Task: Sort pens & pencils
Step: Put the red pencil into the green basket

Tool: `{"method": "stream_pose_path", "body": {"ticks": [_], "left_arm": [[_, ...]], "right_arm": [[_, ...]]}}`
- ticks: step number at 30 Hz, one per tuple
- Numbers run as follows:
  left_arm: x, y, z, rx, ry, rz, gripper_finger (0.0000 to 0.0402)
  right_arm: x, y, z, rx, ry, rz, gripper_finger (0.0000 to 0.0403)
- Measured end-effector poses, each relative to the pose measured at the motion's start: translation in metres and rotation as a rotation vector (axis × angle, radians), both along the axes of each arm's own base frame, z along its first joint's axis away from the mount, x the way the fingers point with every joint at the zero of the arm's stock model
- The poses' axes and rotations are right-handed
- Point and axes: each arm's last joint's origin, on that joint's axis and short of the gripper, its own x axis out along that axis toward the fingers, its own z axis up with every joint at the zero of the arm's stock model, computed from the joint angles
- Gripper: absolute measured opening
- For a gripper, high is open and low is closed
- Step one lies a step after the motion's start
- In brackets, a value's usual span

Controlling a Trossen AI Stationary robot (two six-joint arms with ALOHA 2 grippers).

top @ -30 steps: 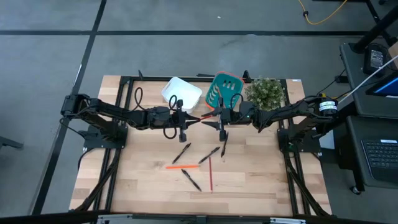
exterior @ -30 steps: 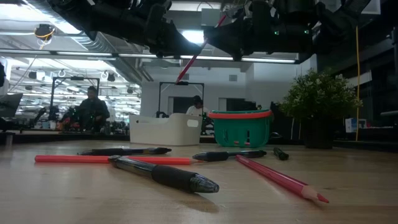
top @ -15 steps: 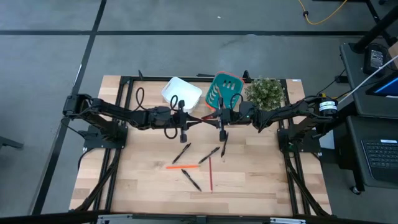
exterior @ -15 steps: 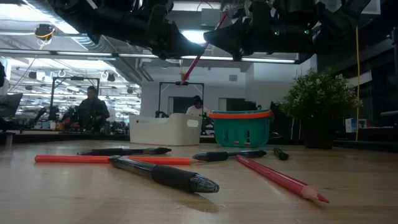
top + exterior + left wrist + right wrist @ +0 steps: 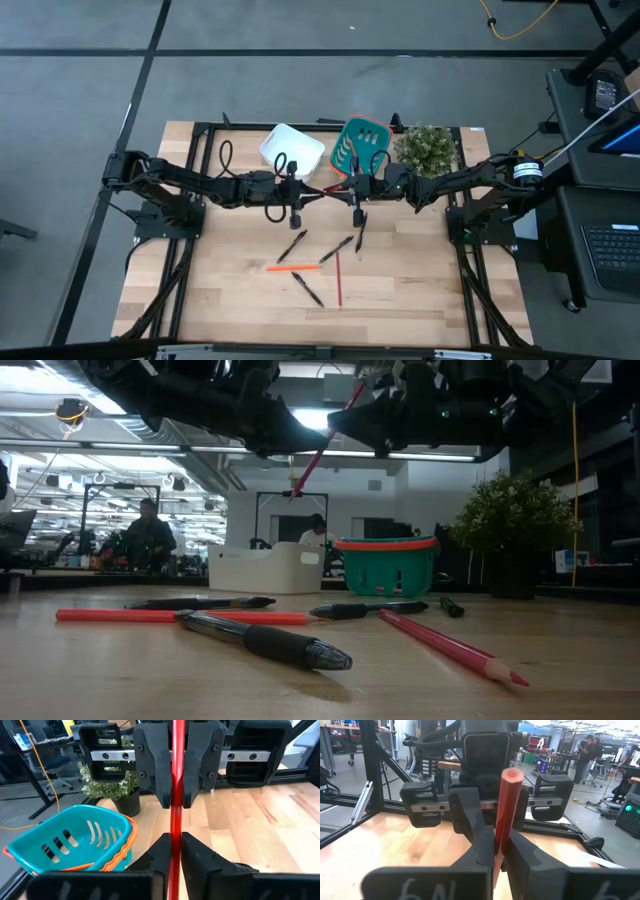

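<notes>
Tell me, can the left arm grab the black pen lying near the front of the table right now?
Probably not yet. The left gripper is up in the air, with a red pencil between its fingers and the right gripper shut on the same pencil. The black pen lies uncovered below, so the way down looks free afterward.

One camera looks straight down on the whole table (image 5: 400,290); another sits at tabletop height, facing the room. Wrist cameras face each other closely.
</notes>
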Motion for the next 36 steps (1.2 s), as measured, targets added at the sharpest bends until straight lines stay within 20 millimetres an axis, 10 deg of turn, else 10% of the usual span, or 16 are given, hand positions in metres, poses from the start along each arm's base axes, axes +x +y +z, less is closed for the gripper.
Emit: {"method": "stream_pose_path", "body": {"ticks": [10, 36], "left_arm": [[-0.001, 0.003, -0.004, 0.033, 0.051, 0.069, 0.0111], [-0.009, 0.015, -0.018, 0.164, 0.236, 0.275, 0.0112]], "right_arm": [[-0.001, -0.009, -0.001, 0.004, 0.008, -0.094, 0.0024], [-0.036, -0.049, 0.028, 0.198, 0.250, -0.764, 0.0024]]}}
